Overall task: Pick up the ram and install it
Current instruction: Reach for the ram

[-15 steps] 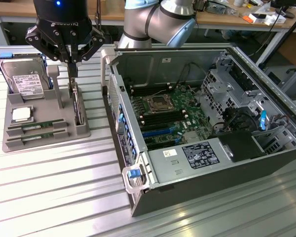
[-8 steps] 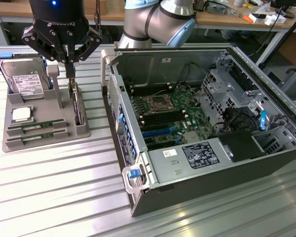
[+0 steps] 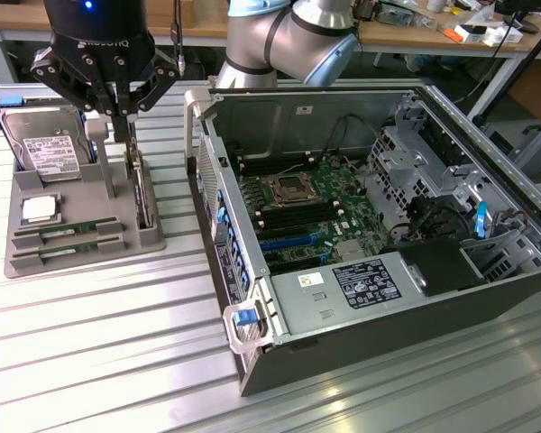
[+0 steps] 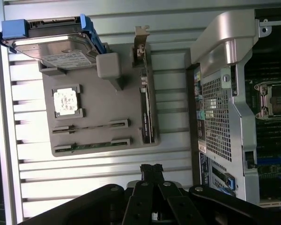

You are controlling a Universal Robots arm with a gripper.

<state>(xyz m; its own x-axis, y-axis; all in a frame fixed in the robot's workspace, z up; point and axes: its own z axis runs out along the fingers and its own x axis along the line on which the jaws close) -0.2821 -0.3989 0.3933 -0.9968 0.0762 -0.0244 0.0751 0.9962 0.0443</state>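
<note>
Since its side panel is off for access, the computer case (image 3: 388,298) lies open; beside it the grey parts tray (image 3: 22,263) keeps the ram sticks (image 4: 91,146) on edge in grooves for easy picking, while the gripper (image 4: 151,168) hangs above, fingers together, empty

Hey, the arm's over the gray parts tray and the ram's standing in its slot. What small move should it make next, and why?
Probably slide the gripper toward the exterior view's left, until it is above the ram. The gripper is shut, holds nothing, and hangs over the gray tray near the upright card, apart from the ram standing on edge in its slot.
</note>
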